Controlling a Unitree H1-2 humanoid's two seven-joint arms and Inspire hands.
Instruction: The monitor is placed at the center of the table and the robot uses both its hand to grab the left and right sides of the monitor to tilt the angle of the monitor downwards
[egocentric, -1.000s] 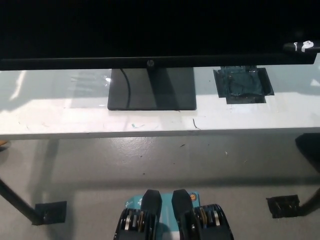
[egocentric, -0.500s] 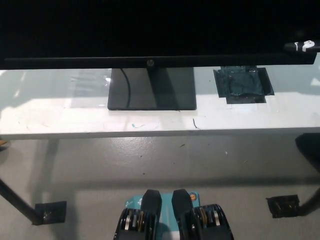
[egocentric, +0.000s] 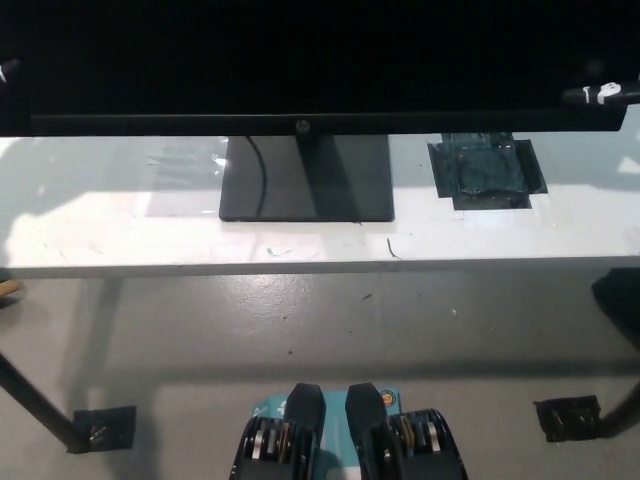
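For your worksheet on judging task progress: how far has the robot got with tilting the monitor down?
Done: the monitor stands mid-table on its stand base. In hand: the right hand is at the screen's right edge; only a sliver shows at the left edge, so the left grip is unclear. Left: whether any downward tilt has happened cannot be judged here.

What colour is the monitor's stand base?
Black; the stand base shows in the head view.

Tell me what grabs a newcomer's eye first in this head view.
The black monitor fills the whole top of the picture, its dark stand base sitting mid-table. On the white table, a patch of dark tape lies to the base's right. The right hand shows only as a sliver at the monitor's right edge.
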